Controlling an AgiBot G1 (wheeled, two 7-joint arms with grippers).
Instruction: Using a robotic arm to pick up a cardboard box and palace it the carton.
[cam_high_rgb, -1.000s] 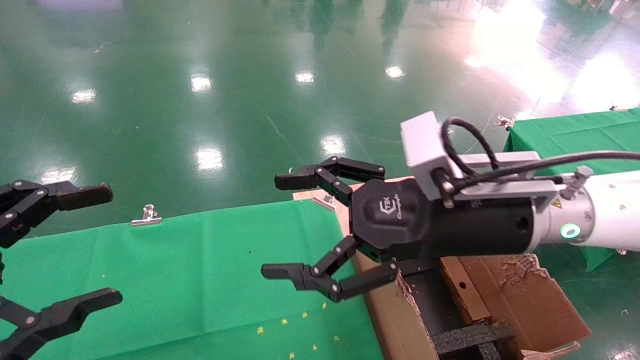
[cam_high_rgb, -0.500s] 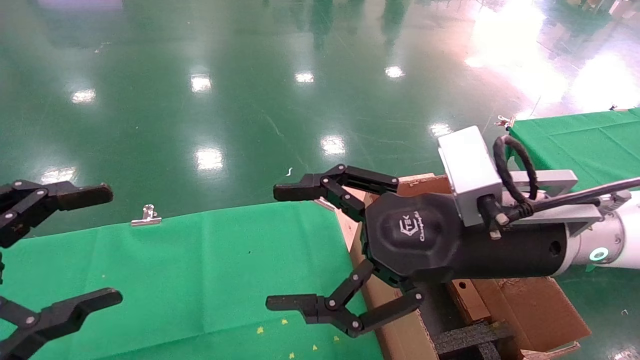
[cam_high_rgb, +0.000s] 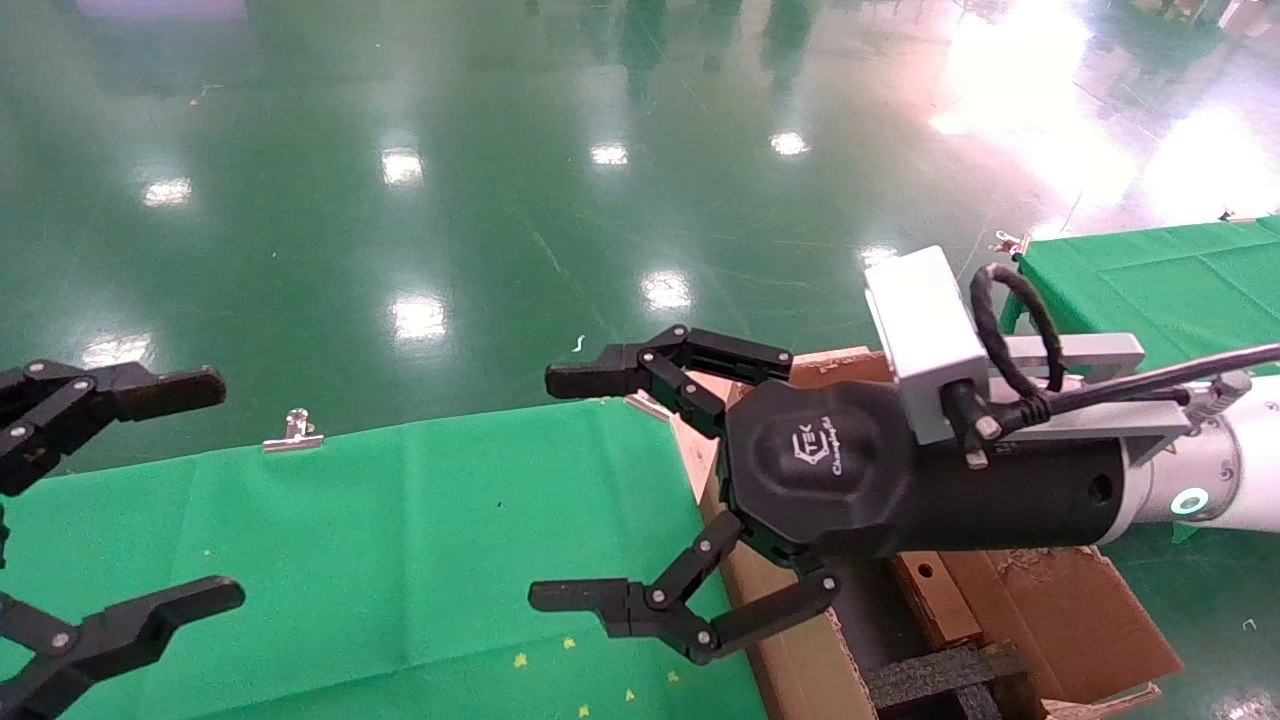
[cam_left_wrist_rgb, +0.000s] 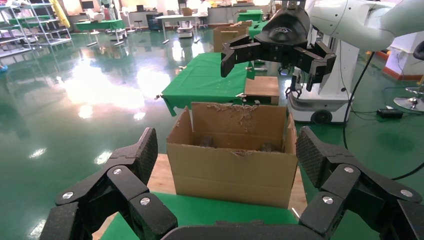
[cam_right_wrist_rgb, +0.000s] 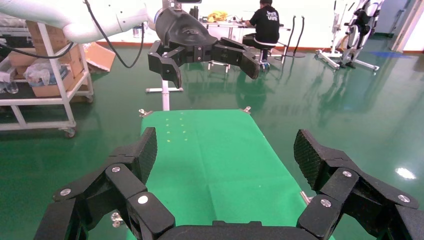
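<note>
Covering the surface: green cloth (cam_high_rgb: 380, 540) held by a metal clip (cam_high_rgb: 292, 431) at its far edge; small yellow specks lie on the near part.
Room: glossy green floor (cam_high_rgb: 480, 180) with light glare; the wrist views show more green-covered tables, a shelf cart and a seated person far off.
Right hand (cam_high_rgb: 575, 490): on the white arm (cam_high_rgb: 1215, 470), held above the cloth's right edge beside the carton, fingers spread wide, gripping nothing.
Left hand (cam_high_rgb: 130, 500): at the left edge of the head view, above the cloth, fingers spread wide, empty.
Change: against half a second back the right hand sits a touch farther left and its grey camera block (cam_high_rgb: 920, 340) a little higher; a second back it was higher and farther left. The left hand has not shifted.
Carton (cam_high_rgb: 1050, 610): just right of the cloth, ragged flaps open, black foam (cam_high_rgb: 940, 675) inside.
Box (cam_high_rgb: 925, 590): small brown one with a round hole, lying inside the carton next to the foam.
In the way: the right hand's black body hides much of the carton's far half in the head view.
</note>
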